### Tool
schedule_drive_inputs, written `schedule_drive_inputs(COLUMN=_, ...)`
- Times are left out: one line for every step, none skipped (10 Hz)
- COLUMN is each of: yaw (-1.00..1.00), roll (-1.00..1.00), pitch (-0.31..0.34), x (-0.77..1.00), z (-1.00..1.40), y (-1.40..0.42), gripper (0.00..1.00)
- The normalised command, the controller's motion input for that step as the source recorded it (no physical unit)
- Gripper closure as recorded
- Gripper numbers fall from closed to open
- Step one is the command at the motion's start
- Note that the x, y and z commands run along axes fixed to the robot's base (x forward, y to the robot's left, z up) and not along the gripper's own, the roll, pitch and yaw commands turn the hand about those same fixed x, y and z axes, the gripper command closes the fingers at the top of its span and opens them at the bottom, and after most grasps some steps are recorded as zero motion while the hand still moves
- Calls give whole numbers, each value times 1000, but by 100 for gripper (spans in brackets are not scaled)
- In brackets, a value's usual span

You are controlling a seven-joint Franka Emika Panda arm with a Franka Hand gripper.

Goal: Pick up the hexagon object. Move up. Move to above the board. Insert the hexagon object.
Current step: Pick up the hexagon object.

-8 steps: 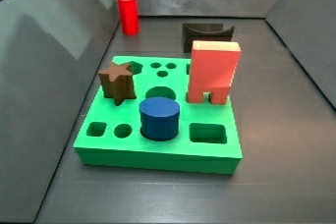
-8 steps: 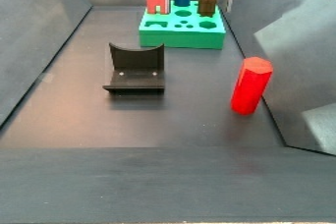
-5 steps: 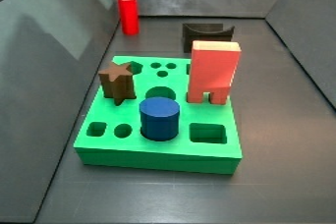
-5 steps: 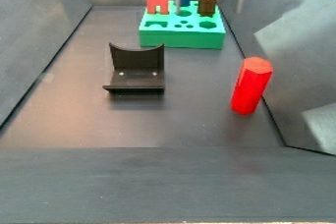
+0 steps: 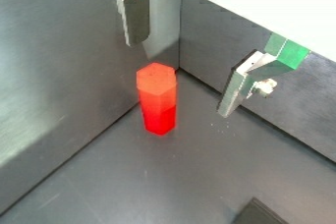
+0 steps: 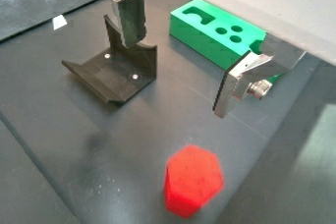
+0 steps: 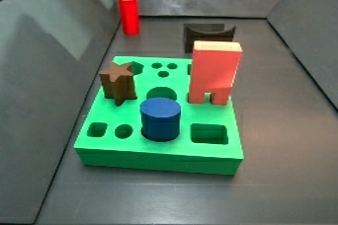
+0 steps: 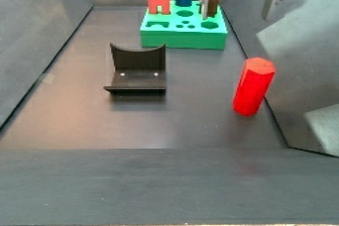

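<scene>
Side views, left to right. The hexagon object (image 7: 128, 14), a slim bright red prism, stands upright on the dark floor at the far left corner of the desk in a side view, close to the grey side wall and well apart from everything else. In the middle lies the board (image 7: 224, 160), a flat green square slab with cut-out holes. On its left part stands a brown star block (image 7: 119, 82); a blue cylinder (image 7: 161, 119) stands near its front centre; a wide salmon-red arch block (image 7: 215, 71) stands on its right part. Behind the board, near the far edge, sits the fixture (image 7: 207, 34), a dark bracket on a base plate.

In a side view taken from the opposite end, the fixture (image 8: 137, 69) lies left of centre, the board (image 8: 185, 40) sits toward the far edge, and the hexagon object (image 8: 252, 86) stands upright near the right wall, untouched.

Wrist views. The gripper (image 5: 186, 58) hangs above the floor with its two silver fingers (image 5: 136, 14) spread wide apart and nothing between them. In a wrist view the hexagon object (image 5: 156, 98) stands upright just beside the gap, near the wall corner, clear of both plates. In a wrist view the gripper (image 6: 184, 58) shows the same open spread, with the fixture (image 6: 116, 71), the board (image 6: 218, 31) and the hexagon object (image 6: 194, 178) all below it.
</scene>
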Motion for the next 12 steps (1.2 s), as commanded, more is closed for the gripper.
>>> schedule_drive_inputs(yaw=-169, roll=-109, pitch=-166, x=-263, z=-177, y=183, gripper=0)
schedule_drive_inputs(yaw=-183, roll=-119, pitch=-191, x=-257, z=-191, y=163, gripper=0)
schedule_drive_inputs(yaw=-183, roll=-116, pitch=-196, x=-263, z=-209, y=160, gripper=0)
schedule_drive_inputs(yaw=-189, roll=-110, pitch=-207, x=-274, z=-214, y=143, gripper=0)
schedule_drive_inputs(yaw=-206, roll=-111, pitch=-236, x=-246, z=-257, y=117, gripper=0)
schedule_drive_inputs(yaw=-89, roll=-120, pitch=-219, x=0, z=-334, y=160, gripper=0)
schedule_drive_inputs(yaw=-111, roll=-81, pitch=-221, x=-17, z=-357, y=91, gripper=0)
schedule_drive_inputs(yaw=-114, roll=-77, pitch=-210, x=0, z=-380, y=103, gripper=0)
schedule_drive_inputs(yaw=-131, roll=-64, pitch=-214, x=0, z=-389, y=80, gripper=0)
schedule_drive_inputs(yaw=-103, roll=-33, pitch=-173, x=-23, z=-374, y=89, gripper=0)
schedule_drive_inputs(yaw=-94, roll=-6, pitch=-147, x=-66, z=-383, y=80, gripper=0)
schedule_drive_inputs(yaw=-100, roll=0, pitch=-70, x=-154, z=-400, y=77, gripper=0)
